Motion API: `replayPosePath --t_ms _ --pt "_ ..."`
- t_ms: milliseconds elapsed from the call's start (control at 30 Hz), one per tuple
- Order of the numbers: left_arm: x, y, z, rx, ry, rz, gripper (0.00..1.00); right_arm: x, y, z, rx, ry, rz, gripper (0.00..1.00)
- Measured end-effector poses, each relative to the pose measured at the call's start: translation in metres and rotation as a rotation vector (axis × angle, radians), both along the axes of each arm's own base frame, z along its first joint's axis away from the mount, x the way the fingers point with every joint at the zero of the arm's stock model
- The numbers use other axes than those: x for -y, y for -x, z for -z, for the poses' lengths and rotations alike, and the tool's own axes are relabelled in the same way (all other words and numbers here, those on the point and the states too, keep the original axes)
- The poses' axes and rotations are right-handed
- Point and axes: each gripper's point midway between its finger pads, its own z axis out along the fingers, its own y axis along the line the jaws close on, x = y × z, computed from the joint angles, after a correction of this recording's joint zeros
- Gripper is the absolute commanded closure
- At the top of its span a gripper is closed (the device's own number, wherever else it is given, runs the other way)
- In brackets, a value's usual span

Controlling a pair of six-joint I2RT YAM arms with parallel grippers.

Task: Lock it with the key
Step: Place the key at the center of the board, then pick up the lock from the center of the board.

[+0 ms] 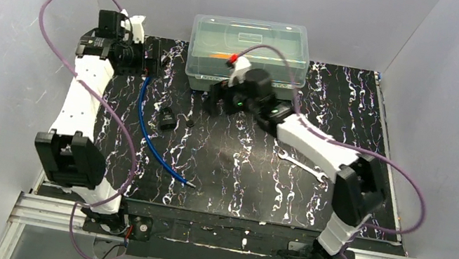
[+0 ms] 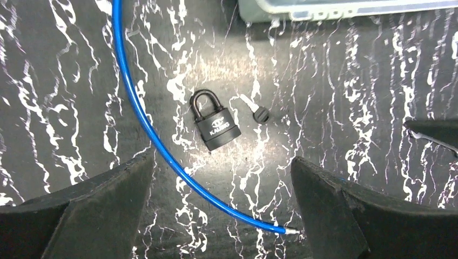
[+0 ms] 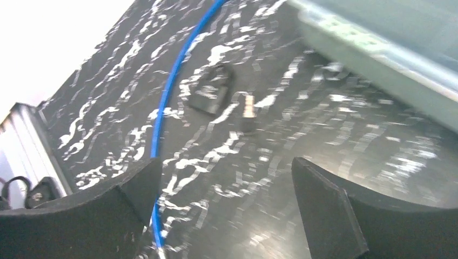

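A black padlock [image 2: 216, 127] lies flat on the dark marbled table with its shackle closed; it also shows in the overhead view [image 1: 166, 118] and in the blurred right wrist view [image 3: 212, 91]. The key [image 2: 255, 109], with a silvery blade and a black head, lies just to its right, apart from it and outside the lock [image 1: 190, 122] [image 3: 248, 110]. My left gripper [image 2: 222, 162] hovers open above the padlock, at the back left [image 1: 153, 59]. My right gripper [image 3: 226, 162] is open and empty, a little to the right of the key [image 1: 215, 102].
A blue cable [image 1: 149, 131] curves from the back left past the padlock to a metal tip [image 2: 291, 231]. A clear lidded box [image 1: 249, 51] stands at the back middle. A silver wrench [image 1: 302, 165] lies under the right arm. Grey walls enclose the table.
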Motion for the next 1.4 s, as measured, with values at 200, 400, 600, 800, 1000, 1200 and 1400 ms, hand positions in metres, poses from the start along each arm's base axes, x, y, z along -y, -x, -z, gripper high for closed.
replayPosePath --t_ms 200,400,600,800,1000,1200,1400 --pt "0.020 0.023 -0.041 0.130 0.048 0.127 0.02 0.139 -0.035 -0.028 0.042 0.039 0.114 0.02" --pt "0.036 0.043 -0.033 0.105 0.116 0.189 0.02 0.269 -0.034 -0.013 -0.020 0.168 0.307 0.02" --pt "0.041 0.057 -0.024 0.085 0.156 0.171 0.02 0.395 -0.024 0.013 -0.192 0.226 0.592 0.02" --pt "0.047 0.073 -0.027 0.117 0.186 0.183 0.02 0.457 0.000 0.061 -0.353 0.359 0.604 0.04" --pt "0.055 0.085 -0.019 0.124 0.209 0.228 0.02 0.488 0.000 0.098 -0.440 0.504 0.403 0.15" --pt "0.061 0.089 -0.010 0.111 0.242 0.266 0.02 0.497 -0.015 0.099 -0.382 0.586 0.269 0.25" --pt "0.068 0.089 -0.014 0.120 0.278 0.298 0.02 0.494 -0.021 0.122 -0.408 0.639 0.189 0.24"
